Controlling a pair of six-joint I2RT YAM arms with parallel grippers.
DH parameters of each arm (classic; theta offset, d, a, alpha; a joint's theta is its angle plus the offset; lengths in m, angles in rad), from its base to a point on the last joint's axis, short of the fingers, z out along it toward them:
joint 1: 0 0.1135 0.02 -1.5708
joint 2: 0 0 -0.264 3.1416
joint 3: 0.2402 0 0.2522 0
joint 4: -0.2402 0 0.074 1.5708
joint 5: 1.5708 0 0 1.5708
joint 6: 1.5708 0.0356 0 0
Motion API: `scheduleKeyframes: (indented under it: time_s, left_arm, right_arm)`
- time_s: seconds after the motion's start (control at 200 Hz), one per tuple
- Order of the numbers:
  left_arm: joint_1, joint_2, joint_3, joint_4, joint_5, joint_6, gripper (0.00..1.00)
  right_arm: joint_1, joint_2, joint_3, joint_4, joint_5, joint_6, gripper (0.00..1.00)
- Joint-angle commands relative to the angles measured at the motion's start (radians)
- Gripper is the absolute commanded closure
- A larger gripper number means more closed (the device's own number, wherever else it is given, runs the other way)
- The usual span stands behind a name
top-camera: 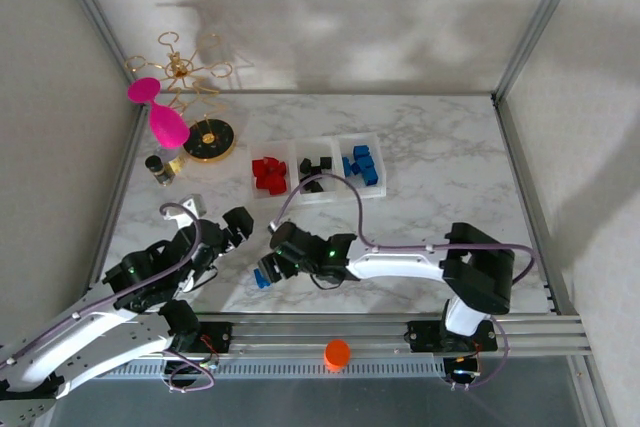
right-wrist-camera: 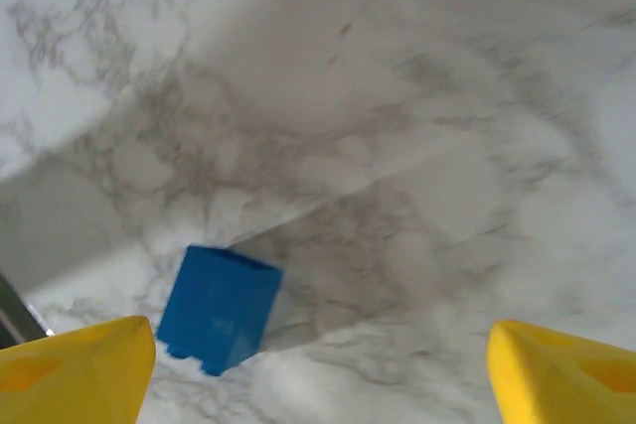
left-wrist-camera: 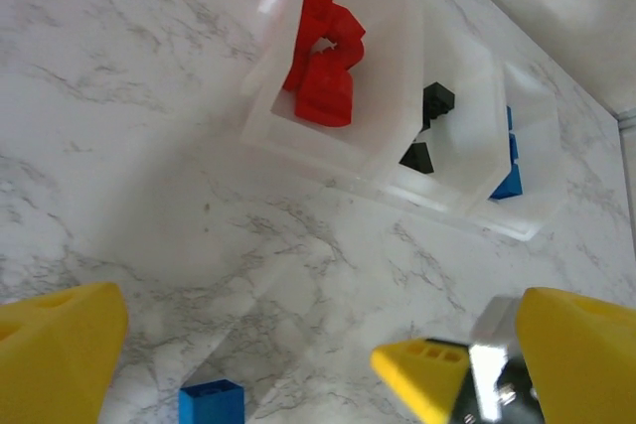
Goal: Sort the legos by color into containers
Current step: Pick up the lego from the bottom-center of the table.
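Observation:
Three joined clear containers (top-camera: 335, 195) stand at mid-table, holding red legos (top-camera: 269, 175), black legos (top-camera: 316, 169) and blue legos (top-camera: 362, 164). One loose blue lego (right-wrist-camera: 219, 307) lies on the marble between the yellow fingers (right-wrist-camera: 75, 364) of my right gripper (right-wrist-camera: 318, 364), close to the left finger. That gripper (top-camera: 268, 272) hangs low over the brick (top-camera: 262, 279), open, with nothing held. My left gripper (top-camera: 240, 227) is open and empty just left of it. In the left wrist view the bins (left-wrist-camera: 328, 156) lie ahead and the blue brick (left-wrist-camera: 211, 404) sits at the bottom edge.
A gold wire stand with a round black-and-gold base (top-camera: 210, 139) and a pink object (top-camera: 165, 122) stand at the back left, with a small dark jar (top-camera: 160, 169) beside them. An orange cap (top-camera: 337, 353) rests on the near rail.

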Motion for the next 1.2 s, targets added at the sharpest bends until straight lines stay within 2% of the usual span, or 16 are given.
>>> scheduleKeyframes:
  time_s: [0.0, 0.33, 0.631, 0.821, 0.926, 1.191]
  left_arm:
    - [0.009, -0.022, 0.001, -0.103, -0.046, -0.041, 0.00]
    - [0.009, -0.090, -0.009, -0.161, -0.068, -0.066, 0.00]
    - [0.009, -0.090, -0.022, -0.144, -0.064, -0.068, 0.00]
    - [0.009, -0.080, -0.023, -0.126, -0.063, -0.063, 0.00]
    - [0.009, -0.075, -0.026, -0.120, -0.058, -0.066, 0.00]
    - [0.009, -0.054, -0.006, -0.103, -0.048, -0.047, 0.00]
  right_arm:
    - [0.043, 0.057, 0.061, 0.040, 0.007, 0.064, 0.12]
    - [0.085, 0.220, 0.164, 0.006, 0.054, 0.045, 0.11]
    - [0.086, 0.289, 0.207, -0.080, 0.142, 0.027, 0.21]
    - [0.074, 0.282, 0.190, -0.098, 0.141, 0.017, 0.34]
    - [0.075, 0.284, 0.191, -0.091, 0.124, 0.028, 0.45]
    - [0.073, 0.255, 0.176, -0.064, 0.125, 0.035, 0.67]
